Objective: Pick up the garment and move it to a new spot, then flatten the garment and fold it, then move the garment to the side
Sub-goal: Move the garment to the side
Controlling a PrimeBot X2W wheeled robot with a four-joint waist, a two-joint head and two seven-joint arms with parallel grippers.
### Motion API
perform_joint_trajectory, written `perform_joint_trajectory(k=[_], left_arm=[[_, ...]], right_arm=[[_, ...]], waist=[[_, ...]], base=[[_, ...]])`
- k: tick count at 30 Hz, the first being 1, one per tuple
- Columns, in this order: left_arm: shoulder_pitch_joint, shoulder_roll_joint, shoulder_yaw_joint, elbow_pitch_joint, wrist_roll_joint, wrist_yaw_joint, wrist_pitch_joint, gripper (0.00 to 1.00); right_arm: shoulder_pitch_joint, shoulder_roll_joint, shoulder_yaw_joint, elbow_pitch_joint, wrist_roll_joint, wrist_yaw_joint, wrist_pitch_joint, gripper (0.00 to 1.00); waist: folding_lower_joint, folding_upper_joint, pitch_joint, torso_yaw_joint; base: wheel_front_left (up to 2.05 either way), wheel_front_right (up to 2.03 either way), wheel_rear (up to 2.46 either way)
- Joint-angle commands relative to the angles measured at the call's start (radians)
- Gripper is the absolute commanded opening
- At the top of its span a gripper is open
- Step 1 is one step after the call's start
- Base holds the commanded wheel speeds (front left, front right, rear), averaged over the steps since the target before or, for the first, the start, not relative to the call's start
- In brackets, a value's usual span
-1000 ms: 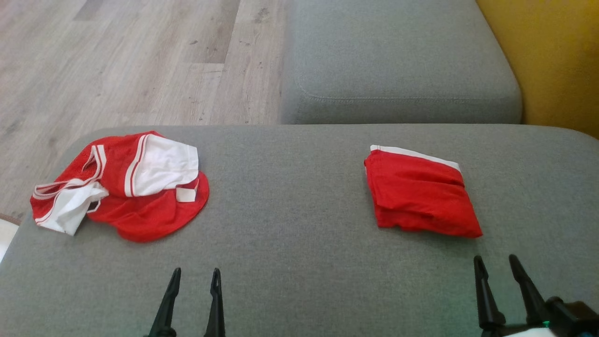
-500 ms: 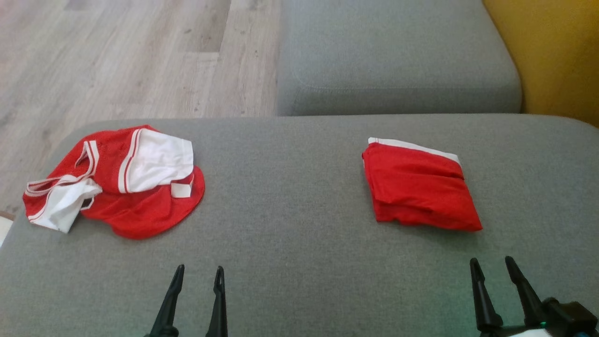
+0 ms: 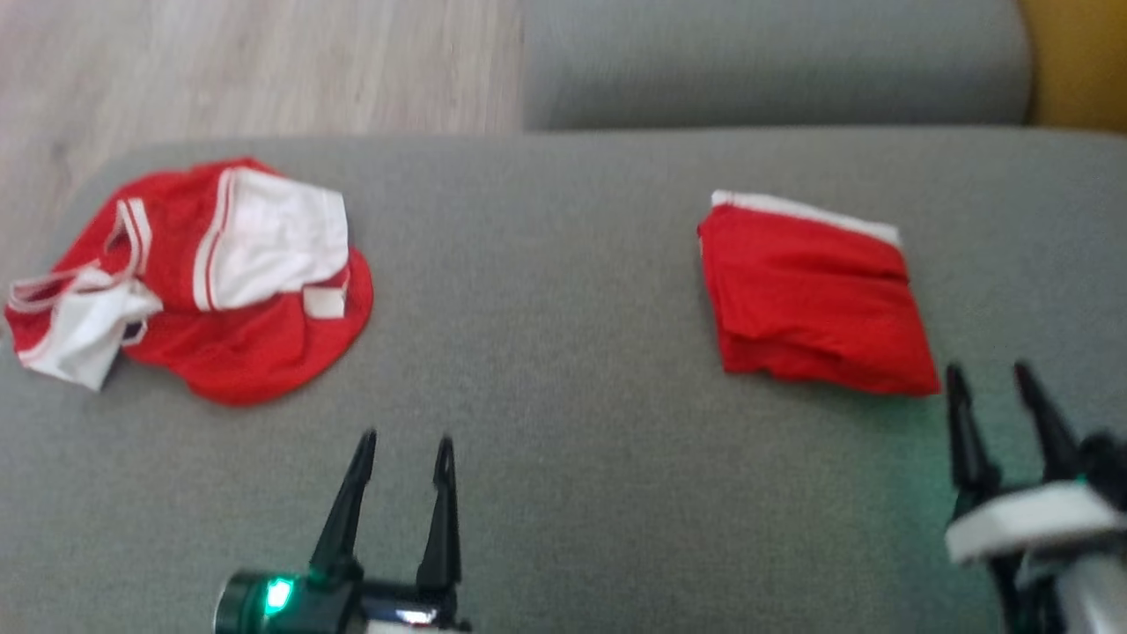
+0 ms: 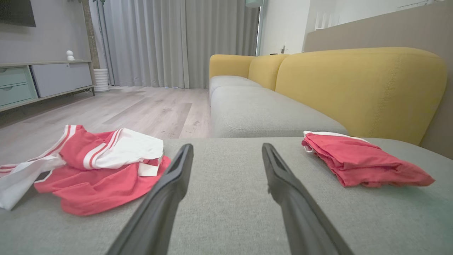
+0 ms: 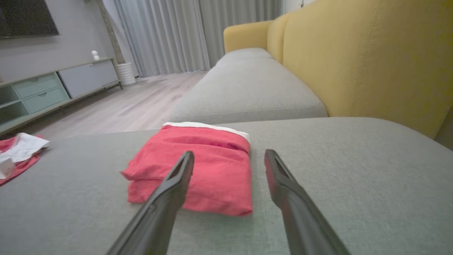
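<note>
Left gripper [image 3: 406,438] and right gripper [image 3: 988,370] have advanced, jaws spread, empty. Crumpled garment [image 3: 255,352] near cushion's [image 3: 563,352] left edge: probably best pinched at a banded hem, then lifted clear.

Soft, even daylight, perhaps from behind the curtains [image 4: 148,42], fills the room. The head view is smeared; both wrist views are sharp, with lines bowing at the edges. A green glow tints the cushion [image 3: 880,458] beside the right claw [image 3: 988,370]. Shadows are thin and soft.
</note>
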Motion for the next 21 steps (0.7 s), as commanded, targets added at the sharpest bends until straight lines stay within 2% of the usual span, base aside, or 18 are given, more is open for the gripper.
perform_joint_trajectory(k=[1,9,15,16,17,18,21], left_arm=[[-0.070,-0.006,0.013,-0.045,0.005,0.015,-0.005,1.00],[-0.153,-0.006,-0.052,-0.038,-0.003,0.042,-0.005,1.00],[-0.192,-0.006,-0.080,-0.025,-0.019,0.063,-0.005,1.00],[-0.196,-0.006,-0.083,-0.024,-0.020,0.067,-0.005,1.00],[-0.200,-0.006,-0.084,-0.024,-0.022,0.071,-0.005,1.00],[-0.202,-0.006,-0.085,-0.024,-0.023,0.075,-0.005,1.00],[-0.206,-0.006,-0.085,-0.027,-0.027,0.082,-0.005,1.00]], right_arm=[[-0.096,-0.042,0.009,0.012,0.020,0.007,0.014,1.00],[-0.341,-0.134,0.013,0.221,0.131,0.007,0.224,1.00],[-0.414,-0.152,0.105,0.323,0.248,0.007,0.335,1.00],[-0.415,-0.153,0.128,0.332,0.267,0.007,0.349,0.89],[-0.416,-0.155,0.149,0.337,0.287,0.007,0.356,0.40],[-0.418,-0.158,0.164,0.343,0.306,0.007,0.357,0.00],[-0.423,-0.168,0.196,0.346,0.339,0.007,0.358,0.00]], waist=[[-0.0001,0.0000,0.061,0.008],[-0.0001,0.0000,0.154,0.032],[-0.0001,0.0000,0.192,0.050],[-0.0001,0.0000,0.198,0.051],[-0.0001,0.0000,0.202,0.050],[-0.0001,0.0000,0.206,0.047],[-0.0001,0.0000,0.217,0.035]], base=[[0.00,0.00,0.00],[0.00,0.00,0.00],[0.00,0.00,0.00],[0.00,0.00,0.00],[0.00,0.00,0.00],[0.00,0.00,0.00],[0.00,0.00,0.00]])
